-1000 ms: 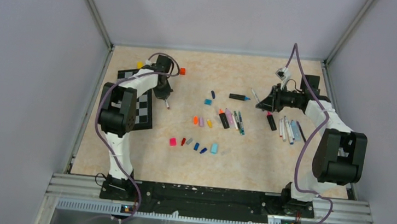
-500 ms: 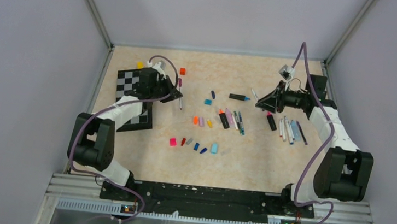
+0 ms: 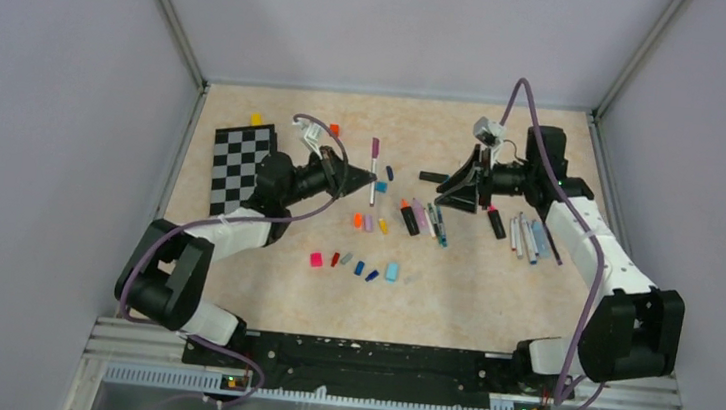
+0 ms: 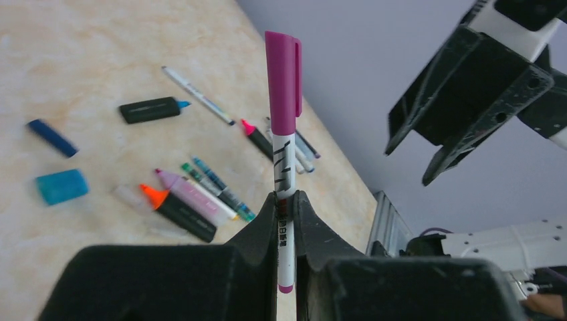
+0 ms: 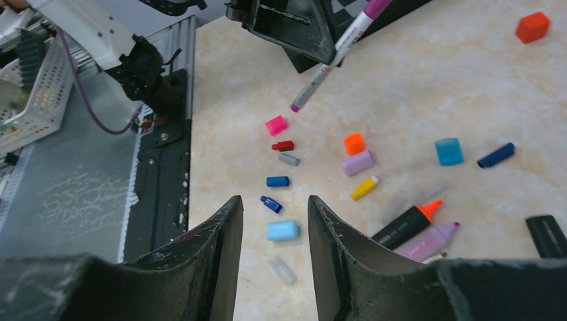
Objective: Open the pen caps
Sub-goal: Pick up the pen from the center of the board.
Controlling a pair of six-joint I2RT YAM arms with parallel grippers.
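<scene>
I hold pen [image 4: 283,167] clenched in left end effector [image 4: 285,200]; right end effector [image 5: 274,204] released, empty. Best next: square its jaws on cap [image 4: 283,83], pull along barrel.

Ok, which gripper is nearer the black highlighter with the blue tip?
Right. The right gripper hangs open just beside the black highlighter, partly hiding it from above. The left gripper, holding a magenta-capped pen, is well off to its left.

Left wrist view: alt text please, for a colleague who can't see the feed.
The left pincer grips a white pen by its barrel, magenta cap on and pointing up in the picture. The open right pincer hangs at upper right, apart from the pen. On the beige table behind lie uncapped markers and two loose blue caps.
</scene>
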